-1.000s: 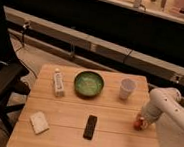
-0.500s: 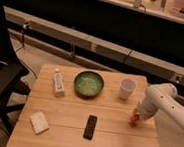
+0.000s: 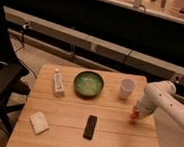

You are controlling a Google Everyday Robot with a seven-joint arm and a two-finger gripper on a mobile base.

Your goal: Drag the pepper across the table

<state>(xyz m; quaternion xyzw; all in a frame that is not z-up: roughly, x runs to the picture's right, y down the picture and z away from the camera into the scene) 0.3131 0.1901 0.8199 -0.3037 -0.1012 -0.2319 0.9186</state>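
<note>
tool low at the table's right edge, tip on the pepper; cannot tell its state. pepper right at the tip, cannot tell if it is held in the fingers. cup just behind, remote well left, bowl beyond.

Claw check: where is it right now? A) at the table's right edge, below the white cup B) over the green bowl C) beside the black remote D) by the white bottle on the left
A: the claw is down at the table's right edge by the red pepper, just below the white cup.
</note>
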